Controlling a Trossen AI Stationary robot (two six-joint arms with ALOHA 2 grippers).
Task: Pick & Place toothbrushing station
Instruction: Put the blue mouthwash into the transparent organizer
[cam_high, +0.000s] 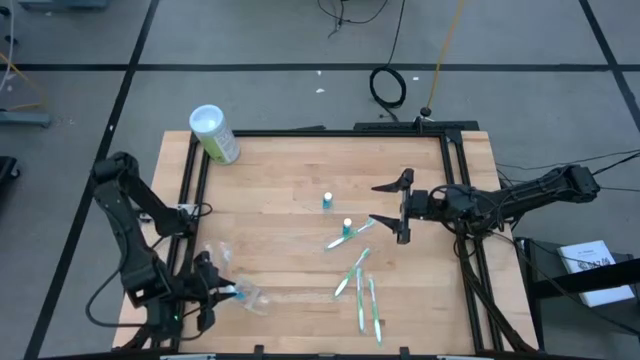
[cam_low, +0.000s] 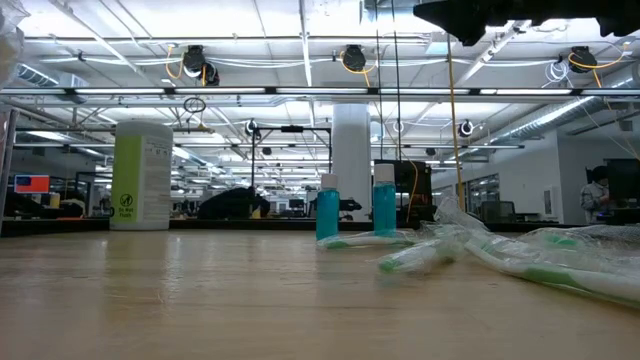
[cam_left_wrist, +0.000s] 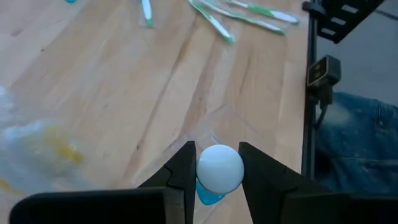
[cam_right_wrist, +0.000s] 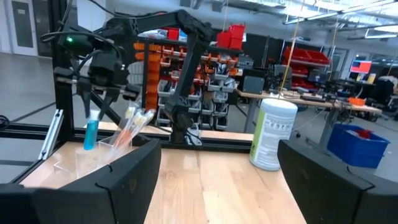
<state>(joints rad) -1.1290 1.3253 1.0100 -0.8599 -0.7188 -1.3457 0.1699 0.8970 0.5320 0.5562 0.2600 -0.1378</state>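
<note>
Blue tube (cam_left_wrist: 217, 171), white-capped, sits clamped in left end effector (cam_left_wrist: 217, 163).

L arm: at table's near-left corner, elbow raised over left edge, forearm reaching down + inward. Left gripper (cam_high: 212, 292) low by front edge, fingers (cam_left_wrist: 181, 174) closed on white-capped tube (cam_left_wrist: 217, 171), tube upright between them.

R arm: stretched in horizontally from right side, wrist over table's right-centre. Right gripper (cam_high: 403, 207) facing left, fingers (cam_right_wrist: 124, 177) spread wide, nothing between them, held above surface.
</note>
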